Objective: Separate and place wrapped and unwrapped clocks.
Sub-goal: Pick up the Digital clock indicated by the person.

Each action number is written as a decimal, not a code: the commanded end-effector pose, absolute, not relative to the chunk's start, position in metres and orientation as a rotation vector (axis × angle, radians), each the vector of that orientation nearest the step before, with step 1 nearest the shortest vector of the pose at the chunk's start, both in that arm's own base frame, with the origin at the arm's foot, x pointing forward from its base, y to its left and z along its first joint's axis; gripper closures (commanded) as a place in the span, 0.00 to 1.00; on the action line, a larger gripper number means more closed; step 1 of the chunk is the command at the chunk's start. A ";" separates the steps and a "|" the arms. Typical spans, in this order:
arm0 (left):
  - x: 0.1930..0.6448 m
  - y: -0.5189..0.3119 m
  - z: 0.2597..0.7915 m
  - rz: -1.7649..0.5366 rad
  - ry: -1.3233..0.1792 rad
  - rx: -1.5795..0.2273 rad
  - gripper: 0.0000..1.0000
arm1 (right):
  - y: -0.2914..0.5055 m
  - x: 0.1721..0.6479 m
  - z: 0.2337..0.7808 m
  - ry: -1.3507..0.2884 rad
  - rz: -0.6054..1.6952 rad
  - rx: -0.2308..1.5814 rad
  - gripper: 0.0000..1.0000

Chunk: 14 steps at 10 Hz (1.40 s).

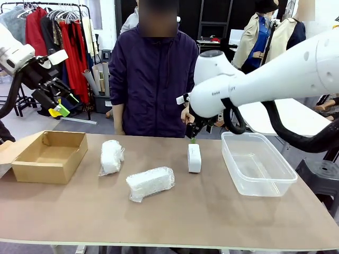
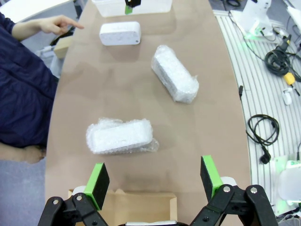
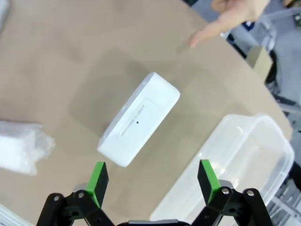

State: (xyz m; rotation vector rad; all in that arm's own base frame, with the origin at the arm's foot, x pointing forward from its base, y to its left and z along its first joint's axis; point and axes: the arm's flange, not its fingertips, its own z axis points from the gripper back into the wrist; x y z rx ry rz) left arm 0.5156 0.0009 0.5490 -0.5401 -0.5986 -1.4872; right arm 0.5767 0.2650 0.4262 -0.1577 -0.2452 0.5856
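Observation:
Two bubble-wrapped clocks lie on the table, one (image 1: pixel 111 157) (image 2: pixel 120 136) near the cardboard box and one (image 1: pixel 150 183) (image 2: pixel 175 80) closer to my side. The bare white clock (image 1: pixel 194 157) (image 2: pixel 120 33) (image 3: pixel 139 117) stands between them and the tub. My right gripper (image 1: pixel 193 133) (image 3: pixel 151 175) hovers open well above the table near the bare clock, touching nothing. My left gripper (image 1: pixel 57 106) (image 2: pixel 154 175) hangs open and empty, high above the cardboard box. An edge of a wrapped clock (image 3: pixel 21 146) shows in the right wrist view.
An open brown cardboard box (image 1: pixel 50 156) (image 2: pixel 124 207) sits at the table's left end. A clear plastic tub (image 1: pixel 257 163) (image 3: pixel 235 165) sits at the right. A person stands at the far side, one hand (image 2: pixel 51 26) (image 3: pixel 230 16) pointing near the bare clock.

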 end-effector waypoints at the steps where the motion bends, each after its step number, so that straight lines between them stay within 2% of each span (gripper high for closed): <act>1: 0.513 0.002 0.551 -1.490 -0.601 -0.539 0.00 | 0.258 0.571 0.417 -0.298 0.524 -0.140 0.00; 2: 0.513 0.002 0.551 -1.490 -0.601 -0.539 0.00 | 0.254 0.572 0.426 -0.317 0.661 0.029 0.00; 3: 0.513 0.002 0.551 -1.490 -0.601 -0.539 0.00 | 0.264 0.575 0.417 -0.263 0.554 -0.145 0.00; 7: 0.513 0.002 0.551 -1.490 -0.601 -0.539 0.00 | 0.262 0.575 0.414 -0.268 0.573 -0.111 0.00; 8: 0.513 0.002 0.551 -1.490 -0.601 -0.539 0.00 | 0.268 0.583 0.409 -0.249 0.395 -0.099 0.00; 11: 0.513 0.002 0.551 -1.490 -0.601 -0.539 0.00 | 0.279 0.586 0.400 -0.231 0.089 -0.127 0.00; 14: 0.513 0.002 0.551 -1.490 -0.601 -0.539 0.00 | 0.288 0.585 0.384 -0.220 -0.066 -0.096 0.00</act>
